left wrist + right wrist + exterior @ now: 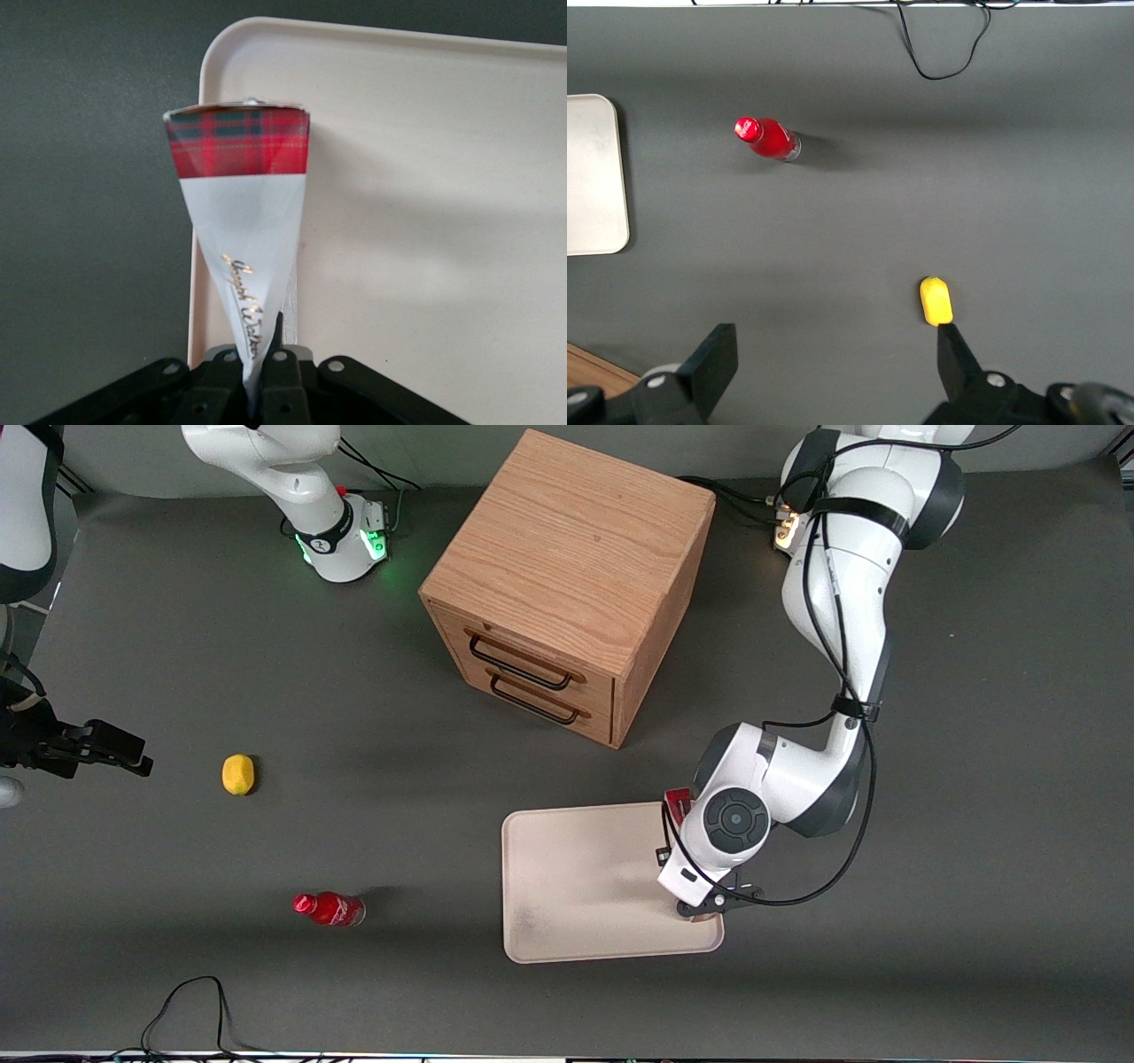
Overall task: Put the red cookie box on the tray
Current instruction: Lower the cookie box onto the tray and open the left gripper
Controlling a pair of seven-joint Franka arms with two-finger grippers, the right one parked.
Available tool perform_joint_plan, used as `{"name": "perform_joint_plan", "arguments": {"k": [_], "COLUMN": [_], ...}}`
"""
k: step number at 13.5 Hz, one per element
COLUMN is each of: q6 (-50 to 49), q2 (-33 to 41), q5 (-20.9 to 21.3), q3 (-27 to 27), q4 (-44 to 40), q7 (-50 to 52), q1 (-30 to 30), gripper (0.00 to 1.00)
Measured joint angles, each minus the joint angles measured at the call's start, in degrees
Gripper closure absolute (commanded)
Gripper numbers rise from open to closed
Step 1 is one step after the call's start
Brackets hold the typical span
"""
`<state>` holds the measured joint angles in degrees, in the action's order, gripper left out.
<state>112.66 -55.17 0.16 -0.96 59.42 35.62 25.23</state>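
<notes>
Box [239, 221] pinched edge-on in closed gripper [261, 367] jaws at tray [576, 886] edge, lower right of centre in front view; judge: shift inward off rim, lower flat, then release.

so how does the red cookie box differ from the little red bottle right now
The red cookie box is a thin flat carton, tartan red at one end and white with script lettering below; the red bottle is small, rounded and red with a clear base. The box is clamped in the gripper over the tray, at its edge; the bottle stands free on the dark table, toward the parked arm's end. Only the bottle is mainly red.
</notes>
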Motion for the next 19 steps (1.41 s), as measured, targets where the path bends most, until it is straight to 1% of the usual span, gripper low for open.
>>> {"name": "perform_joint_plan", "arguments": {"k": [3,6,7,8,12,15,19], "q6": [0.2,3.1,3.1,3.2,6.1,6.0,-0.9], "q2": [-0.1,-0.6,-0.5,-0.5,-1.3,-1.3,0.6], "q5": [0.0,0.0,0.1,0.1,2.6,3.2,3.2], "q3": [0.0,0.0,0.0,0.0,-0.1,-0.1,-0.1], "q4": [0.1,0.9,1.1,1.1,2.7,2.7,1.4], "q7": [0.0,0.0,0.0,-0.1,-0.1,-0.1,-0.1], "q1": [0.0,0.0,0.0,0.0,0.2,0.2,0.1], "gripper": [1.00,1.00,0.69,0.01,0.00,0.00,0.00]}}
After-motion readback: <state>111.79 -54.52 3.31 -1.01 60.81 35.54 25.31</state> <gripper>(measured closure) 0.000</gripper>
